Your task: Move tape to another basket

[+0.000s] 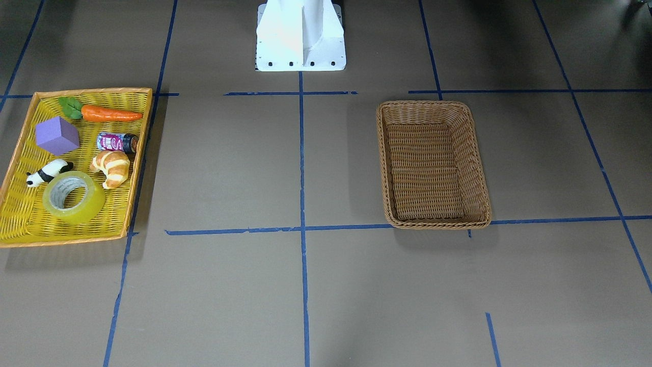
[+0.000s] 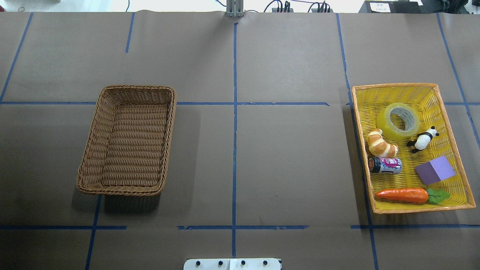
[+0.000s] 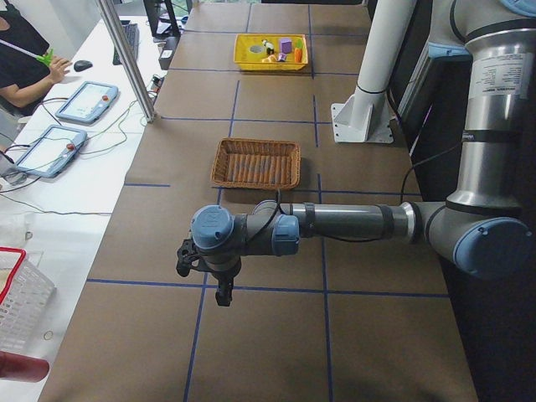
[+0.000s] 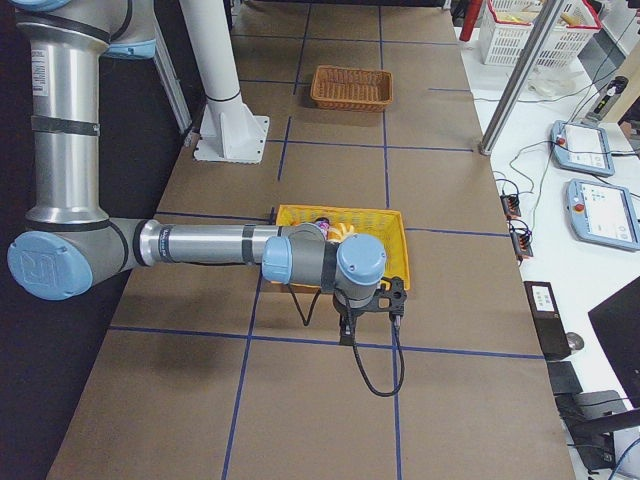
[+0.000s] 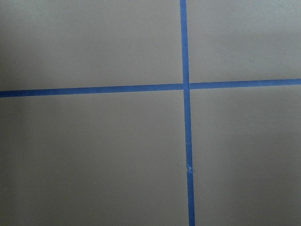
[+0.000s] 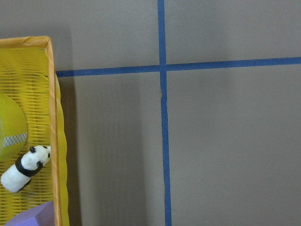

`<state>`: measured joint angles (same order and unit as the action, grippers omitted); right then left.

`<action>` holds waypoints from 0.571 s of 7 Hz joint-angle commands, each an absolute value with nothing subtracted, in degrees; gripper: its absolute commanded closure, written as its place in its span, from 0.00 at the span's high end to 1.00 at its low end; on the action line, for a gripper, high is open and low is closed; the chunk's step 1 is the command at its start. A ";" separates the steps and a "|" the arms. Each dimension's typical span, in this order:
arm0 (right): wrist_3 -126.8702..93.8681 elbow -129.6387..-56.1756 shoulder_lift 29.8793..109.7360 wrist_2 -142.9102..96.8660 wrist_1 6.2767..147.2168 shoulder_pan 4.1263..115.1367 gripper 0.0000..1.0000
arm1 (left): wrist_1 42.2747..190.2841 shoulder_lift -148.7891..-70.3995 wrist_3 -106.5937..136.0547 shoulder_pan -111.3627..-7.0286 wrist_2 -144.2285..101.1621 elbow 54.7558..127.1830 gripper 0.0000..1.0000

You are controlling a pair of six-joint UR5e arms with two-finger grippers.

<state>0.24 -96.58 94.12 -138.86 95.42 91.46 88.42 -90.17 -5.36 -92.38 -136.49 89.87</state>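
Observation:
The tape (image 1: 81, 211), a yellow-green roll, lies flat in the yellow tray (image 1: 91, 92) beside a toy panda and a croissant. It also shows in the overhead view (image 2: 386, 123), and its edge shows in the right wrist view (image 6: 9, 127). The brown wicker basket (image 1: 433, 104) stands empty on the table's other half (image 2: 137, 88). My left gripper (image 3: 219, 295) hangs over bare table beyond the basket. My right gripper (image 4: 372, 322) hangs just outside the tray's outer end. Both show only in the side views, and both are open.
The tray also holds a carrot (image 2: 403, 195), a purple cube (image 2: 435, 170), a small can (image 2: 385, 165), a croissant (image 2: 380, 144) and a panda (image 2: 423, 140). The robot's white base (image 1: 300, 35) stands at the table's edge. Blue tape lines cross the brown table.

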 commanded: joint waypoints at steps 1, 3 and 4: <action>0.18 -96.42 94.13 -138.35 95.36 91.49 1.00 | 88.42 -90.26 -5.36 -92.29 -136.49 89.82 1.00; 0.18 -96.15 94.22 -138.34 95.36 91.49 1.00 | 88.42 -90.35 -5.27 -92.29 -136.49 89.83 1.00; 0.18 -96.15 94.22 -138.34 95.36 91.49 1.00 | 88.42 -90.26 -5.27 -92.29 -136.49 89.91 1.00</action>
<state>0.18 -96.23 94.19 -138.36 95.34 91.49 88.42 -90.30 -5.31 -92.29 -136.49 89.86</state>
